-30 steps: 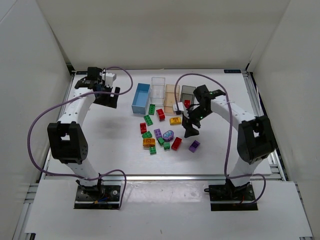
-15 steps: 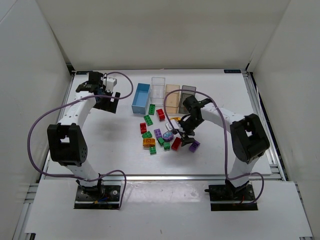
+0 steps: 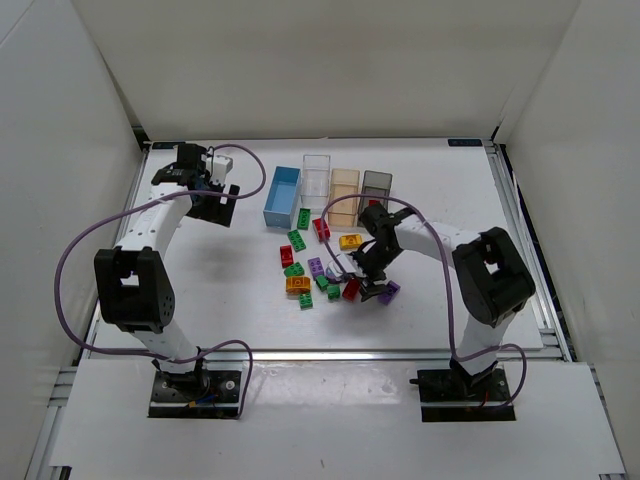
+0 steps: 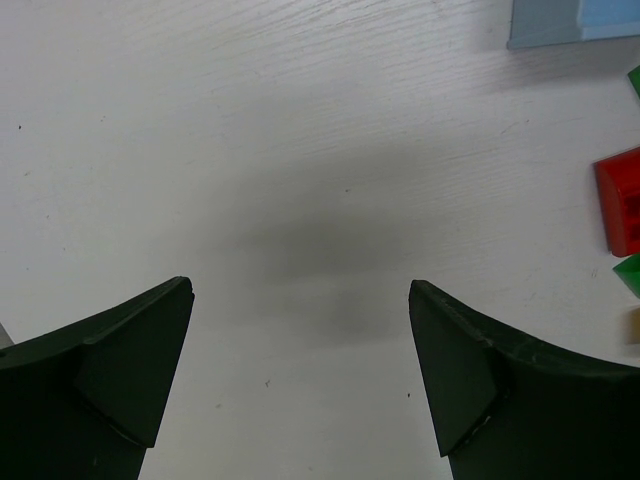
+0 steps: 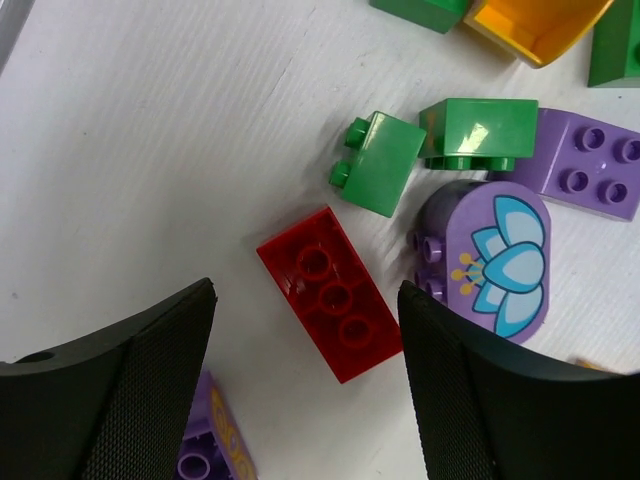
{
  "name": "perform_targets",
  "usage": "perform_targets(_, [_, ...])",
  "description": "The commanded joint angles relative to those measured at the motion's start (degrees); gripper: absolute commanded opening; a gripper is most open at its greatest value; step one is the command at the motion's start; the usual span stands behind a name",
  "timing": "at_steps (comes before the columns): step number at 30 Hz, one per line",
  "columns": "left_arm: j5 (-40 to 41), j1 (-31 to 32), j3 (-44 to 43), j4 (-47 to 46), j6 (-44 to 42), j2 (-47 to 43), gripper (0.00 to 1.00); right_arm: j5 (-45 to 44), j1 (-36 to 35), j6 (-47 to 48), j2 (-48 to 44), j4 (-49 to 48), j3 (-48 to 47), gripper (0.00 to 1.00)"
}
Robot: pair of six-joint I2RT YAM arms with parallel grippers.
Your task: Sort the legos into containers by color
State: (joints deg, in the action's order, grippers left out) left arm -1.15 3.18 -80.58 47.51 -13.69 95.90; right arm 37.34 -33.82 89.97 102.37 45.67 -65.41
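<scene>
Plastic likely hard, light, slick on red lego (image 5: pixel 330 295) under spread right gripper (image 5: pixel 305 300); looks best pinched across long smooth sides, not studs; left gripper (image 4: pixel 300 290) spread, empty.

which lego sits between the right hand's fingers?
The red brick, underside up, three sockets showing. The green bricks and purple flower brick lie off to one side.
</scene>
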Motion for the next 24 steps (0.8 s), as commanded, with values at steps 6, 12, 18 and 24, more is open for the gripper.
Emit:
perform_targets(6, [0.71, 0.25, -1.07, -0.57, 0.25, -2.38, 1.0, -1.83, -1.51, -1.29, 1.43, -6.03, 1.77, 0.76])
perform_targets(12, [0.71, 0.25, -2.22, -0.22, 0.16, -1.68, 0.99, -5.52, -2.12, -2.52, 4.33, -4.46, -0.6, 0.62])
perform_targets(18, [0.8, 0.33, -2.57, -0.48, -0.11, -1.06, 0.99, -5.62, -1.16, -6.56, 2.59, -2.88, -1.04, 0.23])
perform_targets(24, [-2.79, 0.34, -2.31, -1.01, -0.9, -1.24, 0.99, 1.32, 2.7, -17.87, -8.12, -0.32, -4.11, 0.12])
